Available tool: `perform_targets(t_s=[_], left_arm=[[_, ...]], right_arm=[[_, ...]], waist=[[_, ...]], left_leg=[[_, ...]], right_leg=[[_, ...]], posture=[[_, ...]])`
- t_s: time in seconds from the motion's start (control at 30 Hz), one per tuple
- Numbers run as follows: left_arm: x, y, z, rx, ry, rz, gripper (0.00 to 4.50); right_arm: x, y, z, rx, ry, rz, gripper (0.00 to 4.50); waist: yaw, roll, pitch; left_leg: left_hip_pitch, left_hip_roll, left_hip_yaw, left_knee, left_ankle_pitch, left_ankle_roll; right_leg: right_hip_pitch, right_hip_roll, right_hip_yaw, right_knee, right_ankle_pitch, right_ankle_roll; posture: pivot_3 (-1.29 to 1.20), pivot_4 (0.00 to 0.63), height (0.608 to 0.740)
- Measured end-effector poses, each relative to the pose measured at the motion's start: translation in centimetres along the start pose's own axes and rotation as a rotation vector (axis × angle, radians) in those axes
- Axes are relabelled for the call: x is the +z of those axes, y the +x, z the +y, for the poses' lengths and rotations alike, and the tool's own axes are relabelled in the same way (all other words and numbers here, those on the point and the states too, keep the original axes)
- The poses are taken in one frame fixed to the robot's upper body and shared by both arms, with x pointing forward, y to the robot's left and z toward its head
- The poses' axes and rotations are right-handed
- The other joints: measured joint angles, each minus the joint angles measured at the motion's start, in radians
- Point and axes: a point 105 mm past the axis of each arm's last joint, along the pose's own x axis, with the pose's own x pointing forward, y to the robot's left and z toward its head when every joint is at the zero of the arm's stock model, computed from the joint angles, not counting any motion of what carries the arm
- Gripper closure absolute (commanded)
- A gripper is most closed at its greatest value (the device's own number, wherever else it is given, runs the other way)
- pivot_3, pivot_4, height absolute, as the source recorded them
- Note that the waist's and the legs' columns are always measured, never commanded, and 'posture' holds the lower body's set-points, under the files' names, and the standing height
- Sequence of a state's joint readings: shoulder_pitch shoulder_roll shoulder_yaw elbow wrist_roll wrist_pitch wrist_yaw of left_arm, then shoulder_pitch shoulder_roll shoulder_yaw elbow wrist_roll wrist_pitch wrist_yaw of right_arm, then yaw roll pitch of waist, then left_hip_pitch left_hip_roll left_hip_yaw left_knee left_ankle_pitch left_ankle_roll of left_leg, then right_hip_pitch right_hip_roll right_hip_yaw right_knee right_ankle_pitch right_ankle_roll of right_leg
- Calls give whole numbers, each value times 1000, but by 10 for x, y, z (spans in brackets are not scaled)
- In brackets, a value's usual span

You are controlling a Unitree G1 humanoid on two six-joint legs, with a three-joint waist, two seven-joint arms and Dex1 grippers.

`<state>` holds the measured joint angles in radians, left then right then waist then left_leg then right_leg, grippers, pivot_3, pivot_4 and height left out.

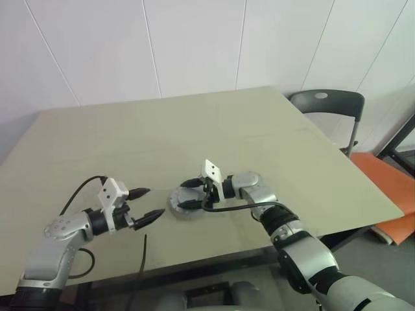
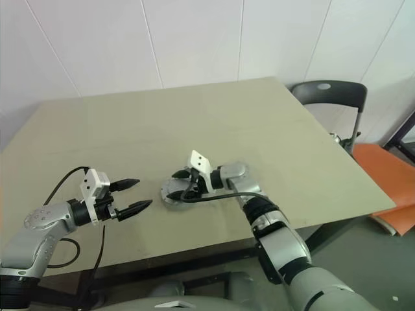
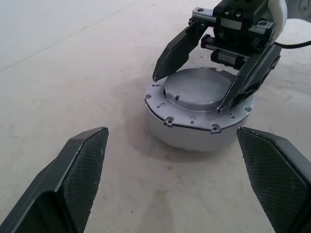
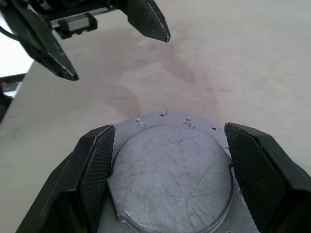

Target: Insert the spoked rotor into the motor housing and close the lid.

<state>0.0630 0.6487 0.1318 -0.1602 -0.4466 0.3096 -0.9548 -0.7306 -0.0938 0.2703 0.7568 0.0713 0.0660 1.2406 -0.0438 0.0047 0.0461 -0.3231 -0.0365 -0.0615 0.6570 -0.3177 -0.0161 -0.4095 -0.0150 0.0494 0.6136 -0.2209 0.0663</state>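
Note:
The motor housing (image 3: 194, 136) is a short silvery can standing on the tan table (image 1: 194, 129), near its front edge. A flat grey lid (image 3: 197, 90) with a screw-hole flange lies on top of it. My right gripper (image 3: 188, 93) reaches in from the right, its fingers pressed against both sides of the lid's raised disc (image 4: 170, 179). A short way to the housing's left, my left gripper (image 1: 154, 202) hovers open and empty, pointing at it. The spoked rotor is hidden.
A dark chair (image 1: 327, 103) stands off the table's far right corner, with an orange object (image 1: 389, 188) on the floor beside it. A black cable (image 1: 144, 249) hangs over the table's front edge by my left arm. Bare tabletop stretches behind the housing.

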Motion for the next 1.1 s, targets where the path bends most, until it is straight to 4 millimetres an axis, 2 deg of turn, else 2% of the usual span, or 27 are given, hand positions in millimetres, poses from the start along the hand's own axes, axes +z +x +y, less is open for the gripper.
perform_targets(t_s=[0.17, 0.3, 0.5, 0.63, 1.1], left_arm=[[-1, 0, 0, 0, -3, 4, 0], [-1, 0, 0, -1, -3, 5, 0], [-1, 0, 0, 2, -4, 7, 0], [1, 1, -1, -1, 3, 4, 0], [-1, 0, -1, -2, 4, 10, 0]], right_arm=[[8, -3, 7, 49, 36, -25, 1223], [15, -5, 8, 56, 16, -39, 1223], [16, -2, 3, -3, -6, -49, 1223], [8, 3, 0, -37, -50, -3, 1223], [6, 4, 1, -35, -71, 19, 1223]], waist=[[0, -1, 1], [-2, -1, 1], [-1, -1, 1], [-1, -1, 1], [-1, -2, 0]], left_leg=[[-3, 0, 0, -7, 0, 0], [-16, 0, 0, -7, 0, -1], [-16, -1, 0, -8, 0, -1], [-16, -1, 0, -8, 0, -1], [-14, -1, 0, -6, 0, -1]], right_leg=[[-5, 0, 0, 0, 2, 1], [-21, 0, 0, 2, 4, 1], [-21, -2, 0, 1, 4, 1], [-20, -2, 0, 1, 4, 1], [-19, -1, 0, 3, 4, 1]], posture=[[0, 0, 740], [0, 0, 740], [0, 0, 740], [0, 0, 740], [0, 0, 740]])
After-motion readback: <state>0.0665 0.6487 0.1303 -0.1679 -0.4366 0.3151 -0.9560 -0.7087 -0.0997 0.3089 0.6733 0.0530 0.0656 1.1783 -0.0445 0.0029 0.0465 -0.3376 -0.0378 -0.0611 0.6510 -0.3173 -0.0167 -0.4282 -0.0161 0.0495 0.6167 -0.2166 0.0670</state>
